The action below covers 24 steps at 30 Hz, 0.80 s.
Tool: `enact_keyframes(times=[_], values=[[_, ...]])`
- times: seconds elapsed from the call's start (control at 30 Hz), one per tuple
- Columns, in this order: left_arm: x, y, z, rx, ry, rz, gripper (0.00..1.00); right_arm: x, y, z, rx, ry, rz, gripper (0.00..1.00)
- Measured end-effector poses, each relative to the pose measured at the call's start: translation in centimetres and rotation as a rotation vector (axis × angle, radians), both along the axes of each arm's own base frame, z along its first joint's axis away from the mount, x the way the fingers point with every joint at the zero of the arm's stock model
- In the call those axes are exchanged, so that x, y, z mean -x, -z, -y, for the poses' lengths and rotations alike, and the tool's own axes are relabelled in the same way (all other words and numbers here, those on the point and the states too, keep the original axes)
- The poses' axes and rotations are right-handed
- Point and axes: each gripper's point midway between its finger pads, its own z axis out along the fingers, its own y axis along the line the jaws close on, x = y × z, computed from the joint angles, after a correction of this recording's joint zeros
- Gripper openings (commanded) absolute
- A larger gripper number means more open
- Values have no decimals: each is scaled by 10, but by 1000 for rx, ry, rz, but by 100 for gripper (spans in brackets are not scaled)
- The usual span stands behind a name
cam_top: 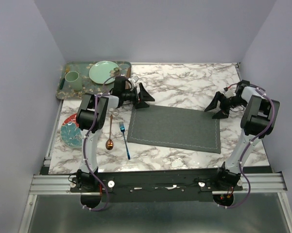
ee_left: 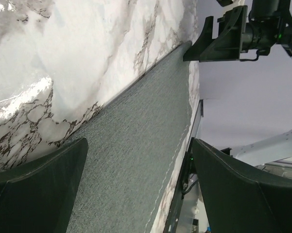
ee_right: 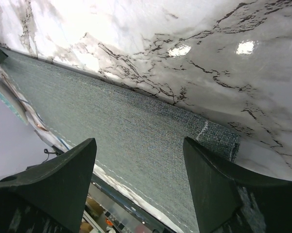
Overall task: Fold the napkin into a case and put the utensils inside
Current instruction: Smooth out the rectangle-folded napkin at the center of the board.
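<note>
Top external view: dark grey rectangular cloth napkin (cam_top: pixel 175 128) lies flat, long axis left to right. Left gripper (cam_top: pixel 143 100), jaws spread, stands at its far-left corner. Right gripper (cam_top: pixel 217 109), jaws spread, stands at its far-right corner. Both are equally near.

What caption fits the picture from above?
Left end effector and right end effector open at the napkin's far corners, fork and spoon alongside.
</note>
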Motion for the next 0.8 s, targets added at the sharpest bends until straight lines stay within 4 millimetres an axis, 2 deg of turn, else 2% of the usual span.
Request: enact_keyframes(times=[0.13,0.23,0.37,0.5,0.57,0.6,0.63,0.7,0.8], values=[[4,-1,-3,-38,23,38,99,-3,-2,3,24,-20,16,79],[6,-6,-2,-87,38,83,99,-14,-8,9,57,-44,68,78],[2,-15,-6,-251,18,185,99,-29,-29,12,75,-88,173,74],[9,-46,-15,-463,-6,371,99,-29,-61,12,114,-116,270,57],[19,-62,-23,-546,-20,445,97,-23,-84,11,150,-133,336,50],[24,-69,-26,-573,-26,468,95,-19,-93,11,164,-140,363,42],[29,-71,-31,-600,-33,485,94,-16,-100,10,176,-146,389,39],[41,-68,-44,-652,-36,492,91,-8,-106,8,188,-151,412,33],[61,-45,-59,-703,-13,459,87,-4,-95,4,169,-153,385,30]])
